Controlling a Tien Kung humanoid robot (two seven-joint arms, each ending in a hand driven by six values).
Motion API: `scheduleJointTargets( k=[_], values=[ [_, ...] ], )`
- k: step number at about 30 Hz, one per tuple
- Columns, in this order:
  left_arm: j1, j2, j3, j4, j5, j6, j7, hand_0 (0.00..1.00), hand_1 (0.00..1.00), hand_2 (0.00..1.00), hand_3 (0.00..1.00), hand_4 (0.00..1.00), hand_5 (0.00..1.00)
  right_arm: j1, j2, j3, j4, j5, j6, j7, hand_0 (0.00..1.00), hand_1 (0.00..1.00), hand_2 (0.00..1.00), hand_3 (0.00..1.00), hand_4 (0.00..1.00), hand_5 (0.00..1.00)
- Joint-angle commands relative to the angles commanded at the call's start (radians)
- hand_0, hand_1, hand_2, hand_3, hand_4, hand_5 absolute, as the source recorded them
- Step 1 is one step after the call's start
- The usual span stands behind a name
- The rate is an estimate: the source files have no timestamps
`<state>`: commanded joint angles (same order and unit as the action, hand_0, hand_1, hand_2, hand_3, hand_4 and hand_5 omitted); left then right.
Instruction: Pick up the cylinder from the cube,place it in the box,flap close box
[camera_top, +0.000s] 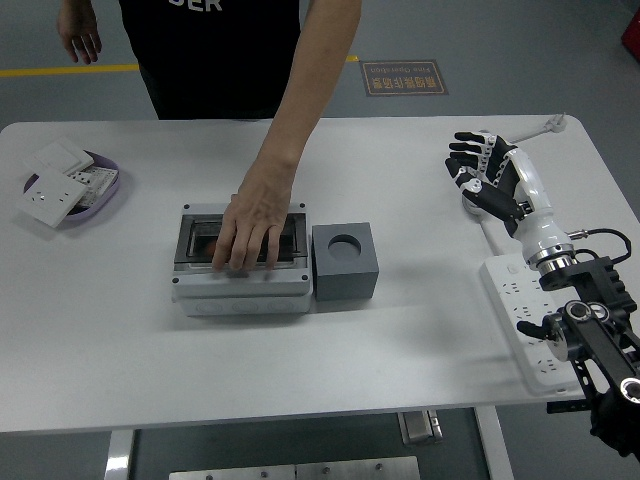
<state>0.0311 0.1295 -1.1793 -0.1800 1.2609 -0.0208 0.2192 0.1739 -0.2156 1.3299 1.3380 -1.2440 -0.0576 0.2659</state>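
Centre: a person's hand (255, 225) presses on the box (240, 258) lid; an orange shape, probably the cylinder (203, 240), shows inside. The cube (345, 262) beside it is empty. Right hand (482, 176), upper right, fingers spread, holding nothing. It should wait until the lid is free.
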Motion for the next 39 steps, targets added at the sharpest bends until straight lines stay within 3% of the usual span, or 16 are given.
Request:
scheduleJointTargets(
  k=[13, 24, 39],
  values=[
    [0.004, 0.001, -0.016, 0.000, 0.019, -0.001, 0.004, 0.601, 0.579, 0.590, 0.582, 0.641, 0.201, -0.004, -0.002, -0.011, -0.002, 0.003, 0.000, 0.000, 0.776, 0.705, 0.685, 0.650, 0.677, 0.315],
    [0.022, -0.018, -0.023, 0.000, 0.004, 0.004, 0.000, 0.602, 0.579, 0.590, 0.583, 0.641, 0.200, -0.024, -0.004, 0.006, -0.001, 0.011, -0.004, 0.003, 0.778, 0.706, 0.686, 0.649, 0.669, 0.315],
    [0.026, -0.020, -0.017, 0.000, -0.012, 0.007, -0.003, 0.602, 0.580, 0.591, 0.583, 0.642, 0.200, -0.028, -0.002, 0.031, 0.003, 0.009, -0.005, 0.004, 0.782, 0.704, 0.687, 0.652, 0.633, 0.333]
  ],
)
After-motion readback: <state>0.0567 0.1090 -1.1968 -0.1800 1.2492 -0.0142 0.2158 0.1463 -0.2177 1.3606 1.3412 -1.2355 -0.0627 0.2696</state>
